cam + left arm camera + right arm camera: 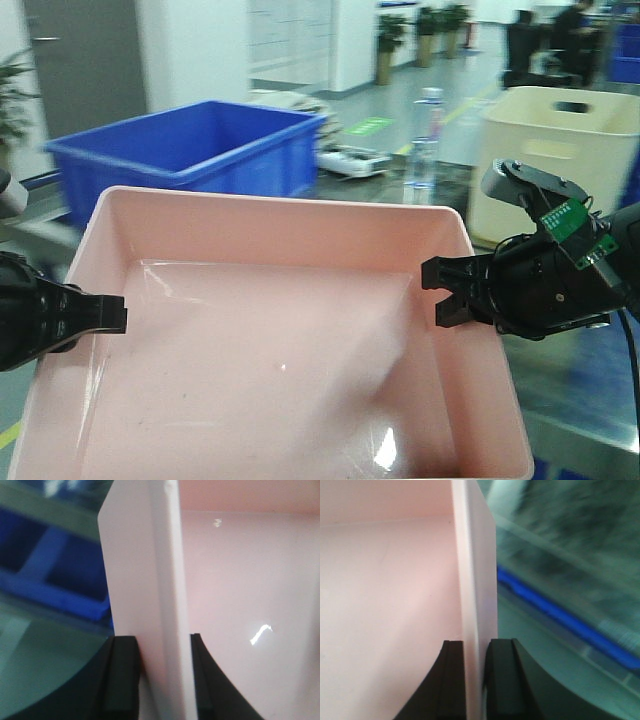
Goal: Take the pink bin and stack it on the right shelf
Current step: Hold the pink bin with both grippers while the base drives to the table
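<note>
Right up front, near the camera, the pink bin point(270, 340) fills the middle between both arms. The left gripper point(112, 313) has its fingers point(120, 680) clamped on the left wall, and the right gripper point(445, 292) pinches the right wall the same way. Farther back there's a blue crate point(200, 145) on the left, a cream bin point(550, 150) on the right and a clear bottle point(425, 140) between them.

The pink bin point(270, 225) is a wide, shallow, pale-pink plastic tub with smooth sloping walls and a rounded rim. It fills the near middle of the scene, open top up, glossy inside. The left gripper point(112, 313) pinches its left wall and the right gripper point(447, 292) its right wall, one finger on each side.
</note>
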Robot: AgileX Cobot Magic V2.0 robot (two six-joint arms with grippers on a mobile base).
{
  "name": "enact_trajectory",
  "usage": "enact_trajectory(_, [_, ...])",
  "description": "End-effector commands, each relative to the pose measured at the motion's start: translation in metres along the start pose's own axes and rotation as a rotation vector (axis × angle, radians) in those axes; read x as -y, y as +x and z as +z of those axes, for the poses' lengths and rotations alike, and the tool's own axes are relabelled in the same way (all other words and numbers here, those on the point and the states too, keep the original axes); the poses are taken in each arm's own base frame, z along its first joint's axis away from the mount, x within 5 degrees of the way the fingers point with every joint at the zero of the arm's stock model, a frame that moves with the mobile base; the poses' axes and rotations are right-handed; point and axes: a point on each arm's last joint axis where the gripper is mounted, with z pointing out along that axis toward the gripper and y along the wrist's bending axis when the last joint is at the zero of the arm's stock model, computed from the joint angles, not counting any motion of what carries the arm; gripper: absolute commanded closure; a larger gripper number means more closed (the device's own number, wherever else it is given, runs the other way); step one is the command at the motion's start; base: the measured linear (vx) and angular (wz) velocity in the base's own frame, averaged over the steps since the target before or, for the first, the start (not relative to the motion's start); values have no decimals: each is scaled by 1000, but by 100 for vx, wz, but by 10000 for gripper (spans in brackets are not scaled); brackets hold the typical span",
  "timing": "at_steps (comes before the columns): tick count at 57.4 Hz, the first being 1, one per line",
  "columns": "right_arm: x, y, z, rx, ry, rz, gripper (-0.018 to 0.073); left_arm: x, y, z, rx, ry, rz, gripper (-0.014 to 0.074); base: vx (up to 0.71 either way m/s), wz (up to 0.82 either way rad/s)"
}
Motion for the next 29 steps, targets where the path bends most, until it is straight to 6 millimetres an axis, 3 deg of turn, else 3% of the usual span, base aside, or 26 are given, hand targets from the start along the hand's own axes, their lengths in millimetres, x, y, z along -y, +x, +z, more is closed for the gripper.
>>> enact_trajectory(1, [-1,-18,-23,164,-1,-18,568,8,-17,-22,145,41,-11,598,38,-84])
enact_trajectory(29, [-1,-17,-23,163,0,-18,568,8,-17,-22,146,40,-10,598,34,-68])
